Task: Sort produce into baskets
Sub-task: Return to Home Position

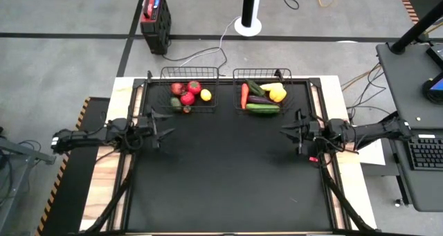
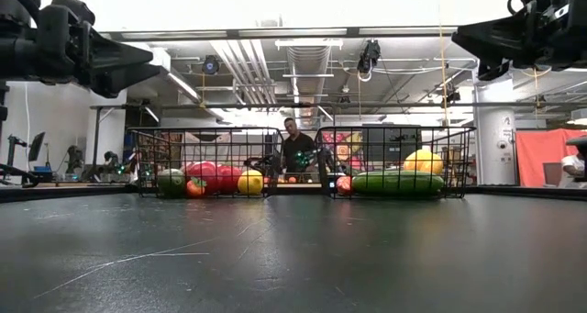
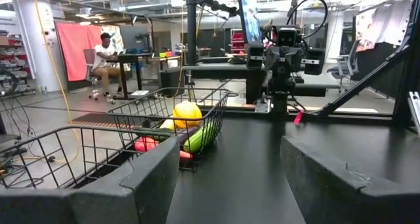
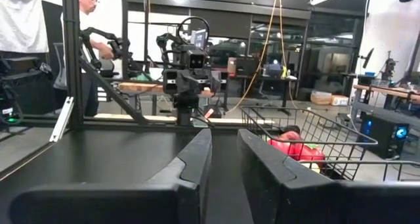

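Observation:
Two black wire baskets stand at the table's far edge. The left basket holds red tomatoes, a lemon and an avocado. The right basket holds a carrot, a cucumber, an eggplant and a yellow pepper. My left gripper hovers open and empty near the left basket's near left corner. My right gripper hovers empty near the right basket's near right corner, its fingers a narrow gap apart.
The black table top lies bare between the two arms. A red-and-black box and a white post base stand on the floor beyond the table. A person sits behind the baskets. A desk with a keyboard stands to the right.

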